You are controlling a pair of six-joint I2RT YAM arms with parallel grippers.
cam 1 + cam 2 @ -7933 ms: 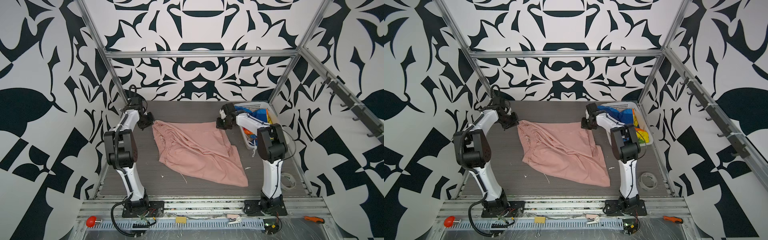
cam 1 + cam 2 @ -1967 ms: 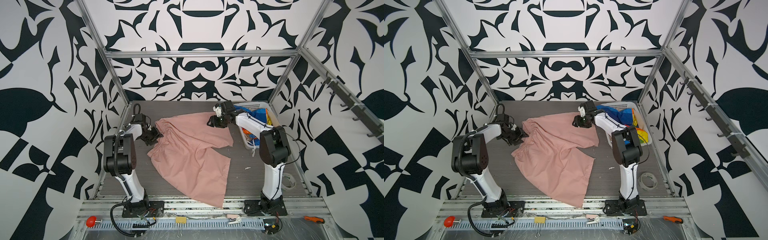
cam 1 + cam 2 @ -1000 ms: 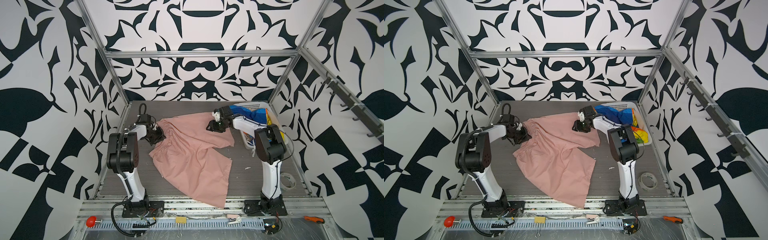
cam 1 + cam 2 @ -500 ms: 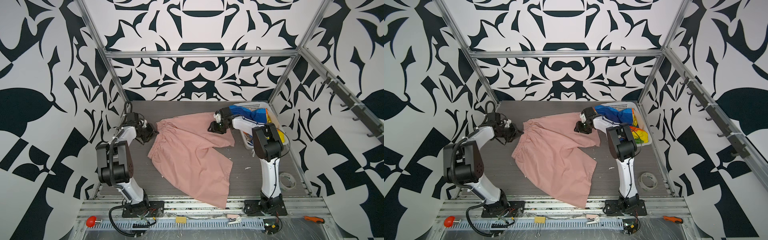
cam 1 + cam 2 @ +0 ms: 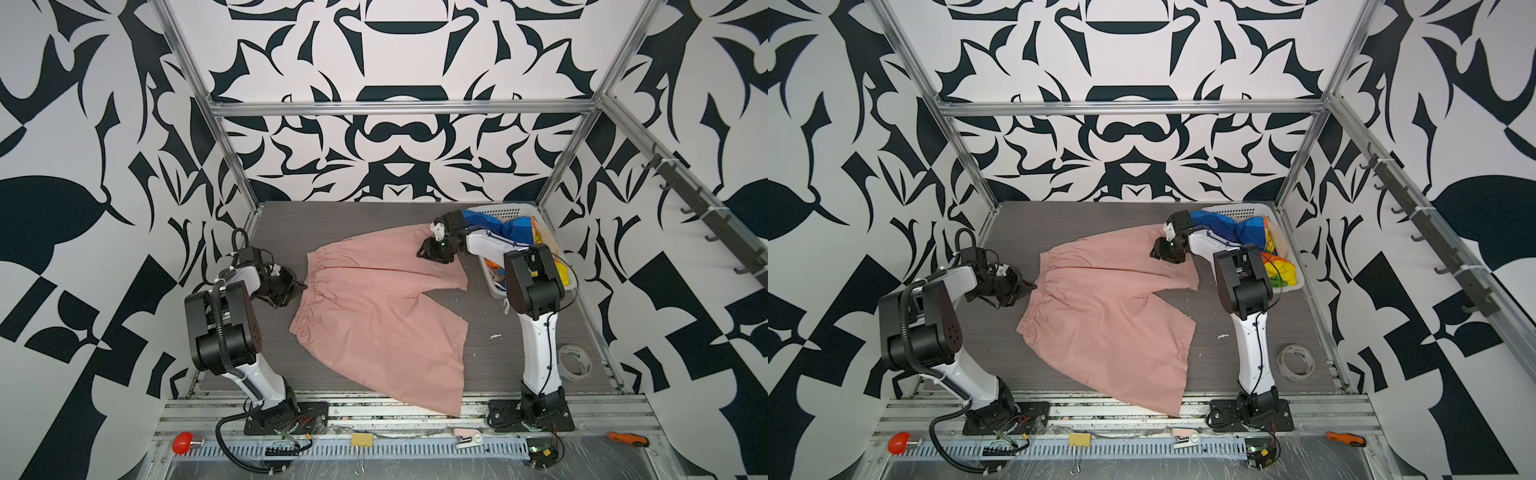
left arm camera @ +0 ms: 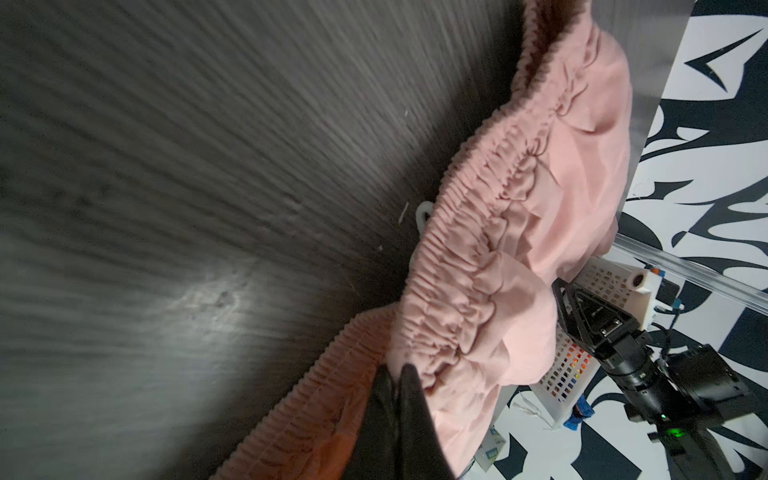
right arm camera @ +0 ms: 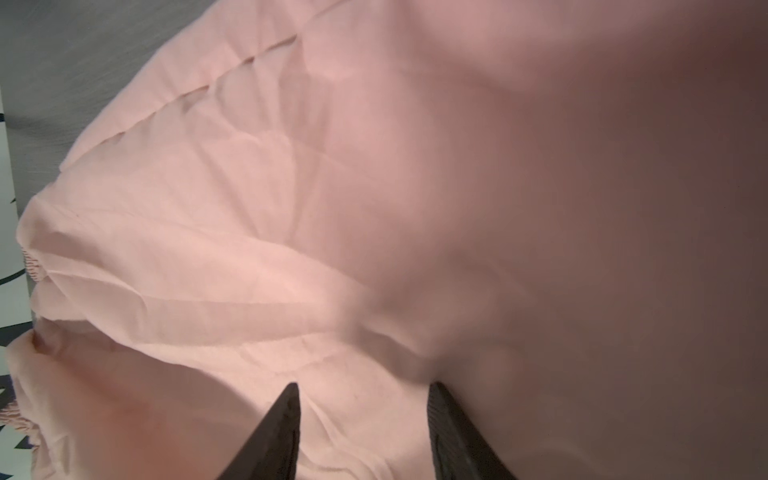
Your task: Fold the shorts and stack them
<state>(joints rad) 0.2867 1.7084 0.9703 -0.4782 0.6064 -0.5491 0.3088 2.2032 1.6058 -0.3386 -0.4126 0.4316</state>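
The salmon-pink shorts [image 5: 374, 320] [image 5: 1104, 320] lie spread on the table in both top views, waist to the left, one leg reaching the front edge. My left gripper [image 5: 302, 286] [image 5: 1032, 286] is shut on the middle of their gathered waistband [image 6: 469, 249]; the left wrist view shows its tips [image 6: 395, 368] pinched together at the fold. My right gripper [image 5: 427, 253] [image 5: 1157, 254] hovers open just over the far leg, and the cloth [image 7: 270, 216] fills the right wrist view between the spread fingers [image 7: 286, 411]. Rainbow-striped shorts [image 5: 515, 226] [image 5: 1246, 227] sit bunched in the basket.
A white perforated basket [image 5: 509, 207] [image 5: 1241, 206] stands at the back right beside the right arm. A roll of tape [image 5: 575, 362] [image 5: 1296, 360] lies on the table at the front right. Metal frame posts close in the sides.
My left gripper has moved toward the front, from the waist's far corner to its middle, and its arm now bends lower. The right gripper has opened over the far leg.
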